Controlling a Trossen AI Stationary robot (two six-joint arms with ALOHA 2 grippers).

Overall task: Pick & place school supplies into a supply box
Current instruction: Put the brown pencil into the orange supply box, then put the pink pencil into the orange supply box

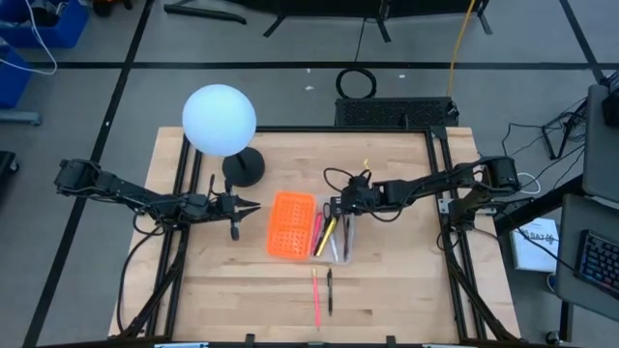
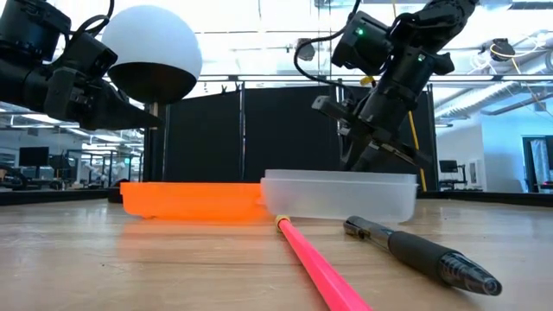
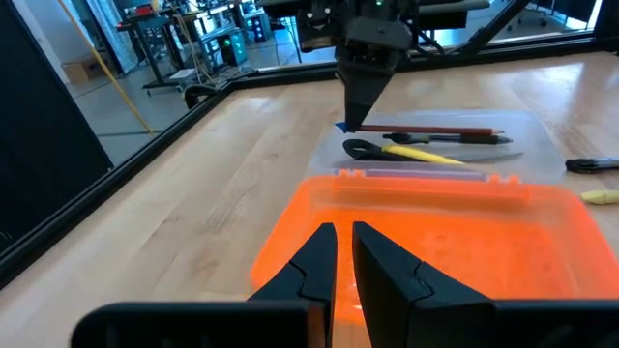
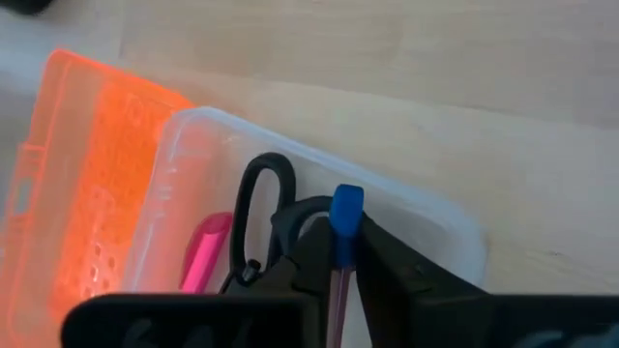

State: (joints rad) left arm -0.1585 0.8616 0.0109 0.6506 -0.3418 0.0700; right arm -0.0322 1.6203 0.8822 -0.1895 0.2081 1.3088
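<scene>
The supply box lies open mid-table, its orange half beside its clear tray. The tray holds black-handled scissors, a yellow pencil, a dark red pencil and a pink one. My right gripper hangs over the tray's far end, shut on a thin pen with a blue end. My left gripper is shut and empty, level, just left of the orange half. A pink pencil and a black pen lie on the table near the front edge. My right gripper pinches the thin pen between its two fingers just behind the blue end. The pen lies across the fingers, and its blue end sticks out past the fingertips. The fingers slant down from the table's right over the tray. The pen is still in the tray.
A white globe lamp on a black base stands at the far left, close behind my left gripper. Black frame rails run along both sides of the table. Bare wood lies in front of the box around the two loose pens.
</scene>
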